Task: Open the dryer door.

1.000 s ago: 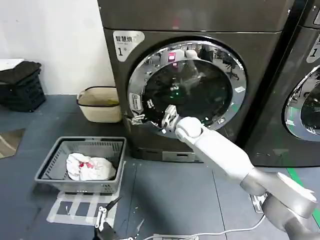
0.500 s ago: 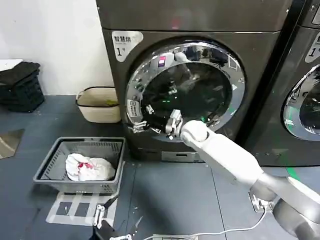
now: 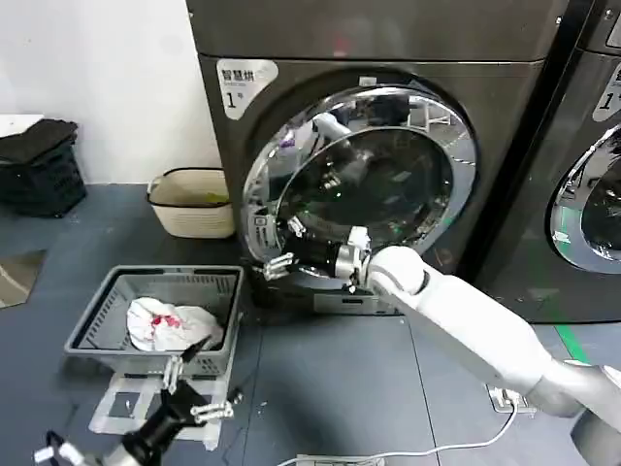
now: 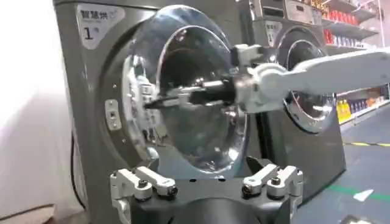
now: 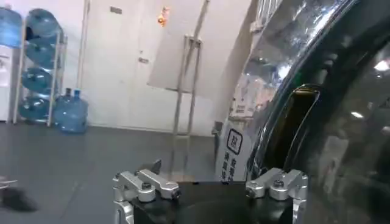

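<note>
Dryer door (image 3: 364,180): front of left machine, latch edge swung slightly out. Right gripper (image 3: 281,262): at door's lower-left rim; open, not gripping. Left gripper (image 3: 199,383): low near basket (image 3: 97,316), fingers spread, moving. Risk: right gripper slips off slick chrome rim; door swings shut.

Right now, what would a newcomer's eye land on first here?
The dryer door, its chrome ring swung partly out from the machine front, with the right gripper at its lower left edge. Then the grey basket of laundry on the floor to the left, and the left gripper low in front.
</note>
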Robot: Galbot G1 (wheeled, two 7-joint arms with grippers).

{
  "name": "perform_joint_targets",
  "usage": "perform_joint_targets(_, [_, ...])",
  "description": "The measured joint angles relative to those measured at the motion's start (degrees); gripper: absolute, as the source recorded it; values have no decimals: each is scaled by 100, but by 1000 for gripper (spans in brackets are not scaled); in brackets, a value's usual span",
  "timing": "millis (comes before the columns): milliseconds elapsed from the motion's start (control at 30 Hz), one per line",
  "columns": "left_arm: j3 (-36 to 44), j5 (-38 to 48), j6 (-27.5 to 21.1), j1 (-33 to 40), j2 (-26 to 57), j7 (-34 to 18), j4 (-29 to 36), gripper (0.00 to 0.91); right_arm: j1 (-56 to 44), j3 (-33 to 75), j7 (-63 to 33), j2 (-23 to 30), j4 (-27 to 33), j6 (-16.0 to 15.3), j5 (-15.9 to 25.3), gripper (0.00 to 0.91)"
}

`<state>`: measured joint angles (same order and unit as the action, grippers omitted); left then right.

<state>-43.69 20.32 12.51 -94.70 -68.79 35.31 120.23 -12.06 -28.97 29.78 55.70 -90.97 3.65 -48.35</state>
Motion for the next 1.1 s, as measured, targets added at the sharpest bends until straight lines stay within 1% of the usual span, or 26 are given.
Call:
perform_joint_targets(267, [-13,782,-413,667,659,-47,-310,907,-263,151,394,-368,-375,45,-111,907])
perform_joint_targets(567, [290,1585,-711,1726,1493,-195,-948,907,-420,297,1028,-840,-709,108,-89,907])
perform_joint_targets(800, [752,1641,-772,2835,2046,-316,-1614,907,-568,454,1406,-1156,-913,184,-107,907])
perform_joint_targets(967, [1285,1548,-791,3640,2335,-296,-2107,907,-737,623,1794,-1395,-1054,235,-135,907])
perform_joint_targets(1100, [1800,1460,-761,4217,2453,-228,-2406,907,-891,820,2053,-1558,-1096,352,-252,907])
